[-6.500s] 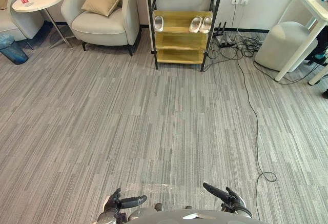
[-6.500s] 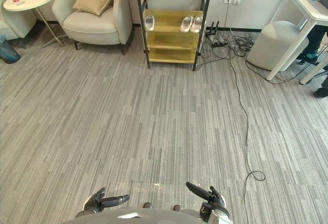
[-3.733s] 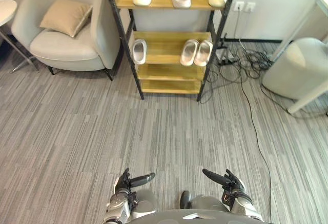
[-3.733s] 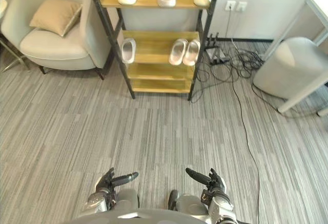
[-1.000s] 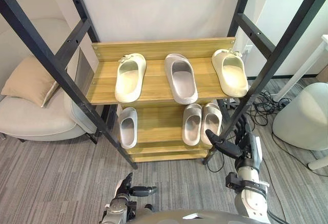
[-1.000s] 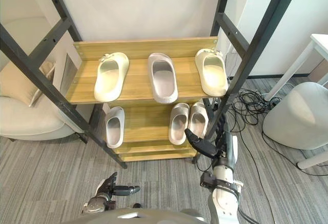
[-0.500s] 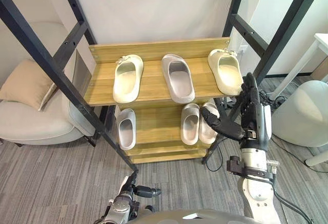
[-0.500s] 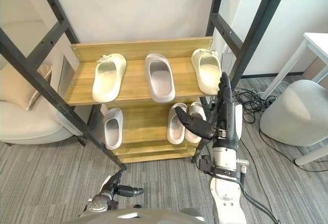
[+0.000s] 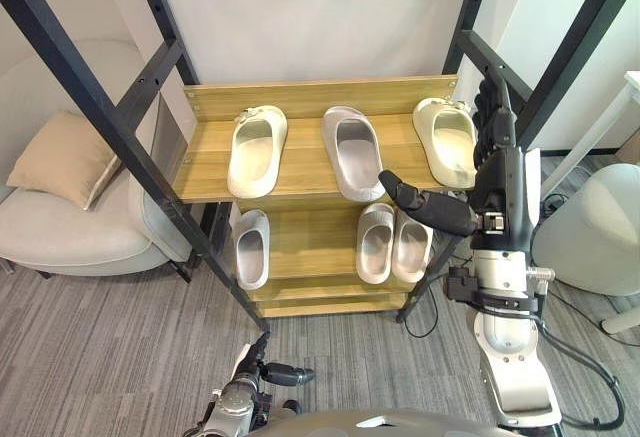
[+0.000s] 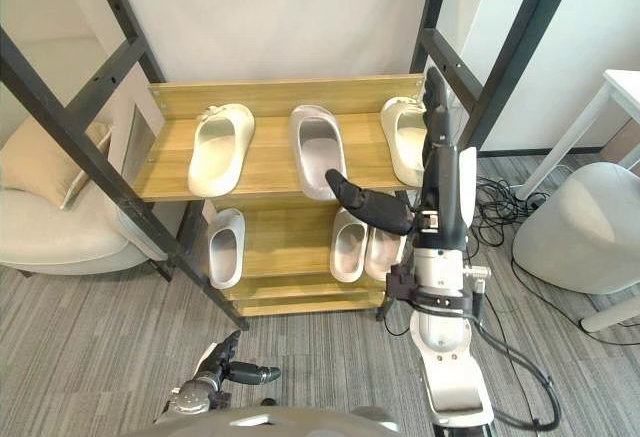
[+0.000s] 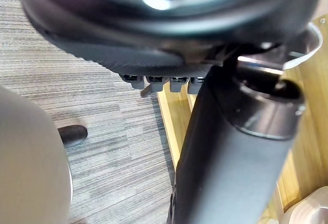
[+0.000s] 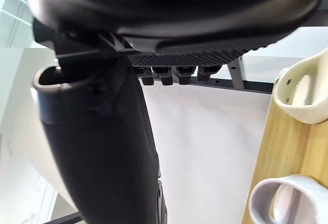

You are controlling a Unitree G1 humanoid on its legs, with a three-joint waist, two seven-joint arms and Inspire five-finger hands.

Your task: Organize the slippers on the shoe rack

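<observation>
The wooden shoe rack (image 9: 300, 182) stands right in front of me. Its upper shelf holds a cream slipper (image 9: 256, 150) at the left, a grey slipper (image 9: 352, 152) in the middle and another cream slipper (image 9: 447, 140) at the right. On the shelf below lie a single pale slipper (image 9: 250, 247) at the left and a pale pair (image 9: 392, 242) at the right. My right hand (image 9: 498, 192) is raised and open before the rack's right side, with its fingers straight up beside the right cream slipper (image 12: 302, 90) and its thumb pointing left. My left hand (image 9: 262, 375) hangs low, open and empty.
Black slanted rack posts (image 9: 100, 117) frame the shelves on both sides. A pale armchair with a beige cushion (image 9: 60, 157) stands to the left. A white pouf (image 9: 595, 227) and floor cables (image 10: 500, 192) are at the right.
My right hand has risen from low near my body to the upper shelf, beside the right cream slipper. My left hand has stayed low.
</observation>
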